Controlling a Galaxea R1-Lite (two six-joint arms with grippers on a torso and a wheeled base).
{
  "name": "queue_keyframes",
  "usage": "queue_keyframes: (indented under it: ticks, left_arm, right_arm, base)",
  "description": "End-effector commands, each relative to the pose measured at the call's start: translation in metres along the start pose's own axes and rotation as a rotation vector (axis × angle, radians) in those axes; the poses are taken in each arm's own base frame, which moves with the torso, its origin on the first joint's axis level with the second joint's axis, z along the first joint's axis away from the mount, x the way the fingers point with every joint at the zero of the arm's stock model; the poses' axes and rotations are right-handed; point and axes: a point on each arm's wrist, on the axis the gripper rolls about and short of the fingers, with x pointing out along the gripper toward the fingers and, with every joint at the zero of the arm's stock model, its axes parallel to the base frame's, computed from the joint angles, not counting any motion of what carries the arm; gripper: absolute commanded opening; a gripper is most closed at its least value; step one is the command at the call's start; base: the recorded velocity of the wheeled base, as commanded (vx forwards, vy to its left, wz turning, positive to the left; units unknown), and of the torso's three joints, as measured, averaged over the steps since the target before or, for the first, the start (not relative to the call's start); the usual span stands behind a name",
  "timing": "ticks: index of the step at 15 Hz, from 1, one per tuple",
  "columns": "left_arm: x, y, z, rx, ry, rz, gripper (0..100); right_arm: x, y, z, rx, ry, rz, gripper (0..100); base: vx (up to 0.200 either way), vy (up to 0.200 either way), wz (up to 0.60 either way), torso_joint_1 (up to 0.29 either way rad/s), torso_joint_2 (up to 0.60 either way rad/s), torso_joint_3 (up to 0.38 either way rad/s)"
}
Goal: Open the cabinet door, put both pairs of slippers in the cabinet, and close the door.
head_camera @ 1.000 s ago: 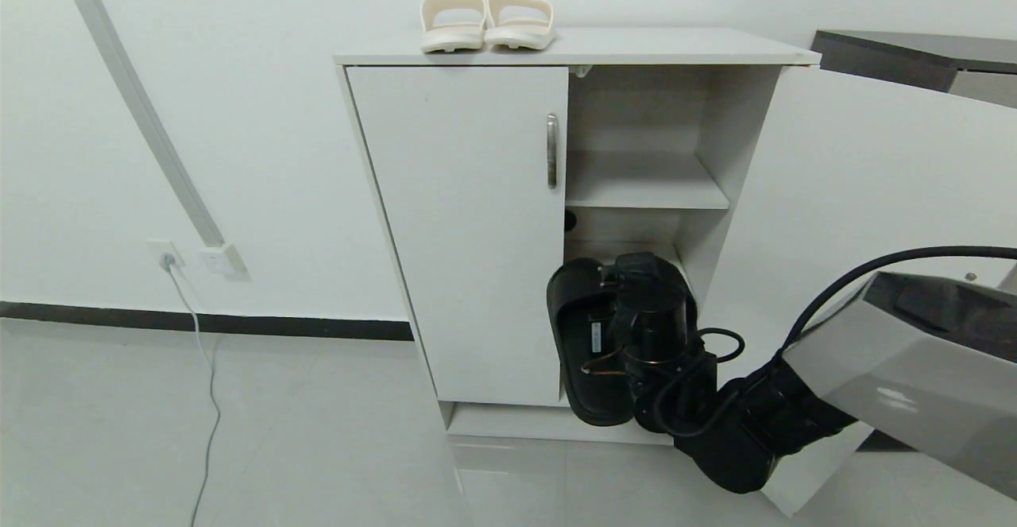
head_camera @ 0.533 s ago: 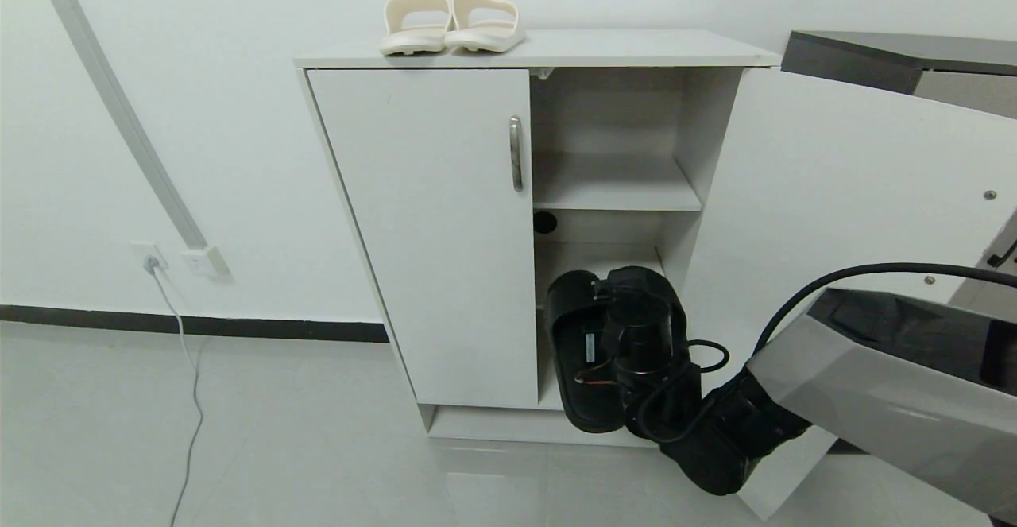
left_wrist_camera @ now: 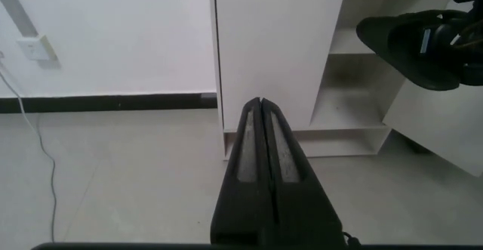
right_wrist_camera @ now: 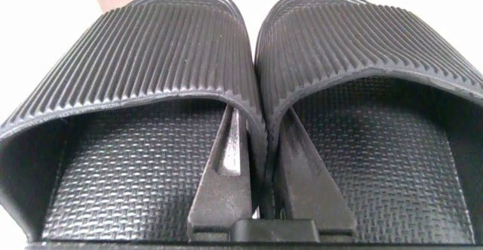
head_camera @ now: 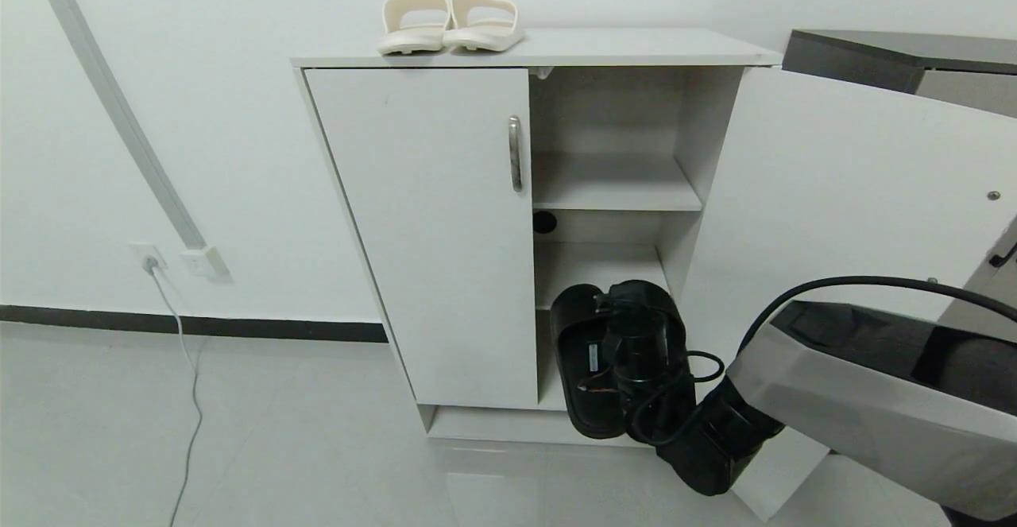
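A white cabinet [head_camera: 421, 233] stands against the wall, its left door shut and its right door [head_camera: 834, 193] swung wide open. A pair of cream slippers [head_camera: 450, 23] sits on the cabinet top. My right gripper [right_wrist_camera: 263, 129] is shut on the pair of black slippers [head_camera: 592, 360], one finger inside each slipper, pinching their adjoining straps [right_wrist_camera: 256, 91] together. The pair hangs upright before the lower compartment's opening. My left gripper [left_wrist_camera: 260, 110] is shut on nothing, low over the floor, pointing at the cabinet. The black slippers [left_wrist_camera: 423, 42] show beyond it.
Inside the open half are a middle shelf [head_camera: 616, 193] and a lower shelf [head_camera: 596, 265], both bare. The left door has a metal handle [head_camera: 515, 153]. A wall socket with a cable [head_camera: 183, 352] is to the left. A grey unit [head_camera: 898, 54] stands behind the open door.
The head camera has panned, so the whole picture slid left. The right gripper has lowered the black slippers a little in front of the lower compartment.
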Motion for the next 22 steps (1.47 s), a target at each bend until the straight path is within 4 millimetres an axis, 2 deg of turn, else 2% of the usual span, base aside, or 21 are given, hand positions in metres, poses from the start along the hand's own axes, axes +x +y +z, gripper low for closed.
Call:
queue_keyframes:
  ticks: [1,4,10,14,22]
  left_arm:
    - [0.0,0.0,0.0,0.001,0.001,0.0,0]
    - [0.0,0.0,0.0,0.001,0.001,0.001,0]
    - [0.0,0.0,0.0,-0.001,0.001,0.0,0]
    - [0.0,0.0,0.0,-0.002,0.001,0.0,0]
    - [0.0,0.0,0.0,-0.001,0.001,0.0,0]
  right_arm:
    - [0.006,0.001,-0.01,-0.008,0.01,-0.005,0]
    - [0.013,-0.001,-0.018,-0.01,0.023,-0.006,0]
    - [0.021,-0.002,-0.007,0.061,-0.091,-0.011,0]
    - [0.028,-0.01,-0.01,0.056,-0.099,-0.029,0]
    - [0.028,-0.01,-0.01,0.064,-0.109,-0.032,0]
  base:
    - [0.0,0.0,0.0,0.007,0.0,-0.08]
    - [0.0,0.0,0.0,0.001,0.0,-0.158]
    - [0.0,0.0,0.0,0.002,0.0,-0.18]
    - [0.0,0.0,0.0,0.001,0.0,-0.015]
    - [0.025,0.0,0.0,0.0,0.0,0.0]
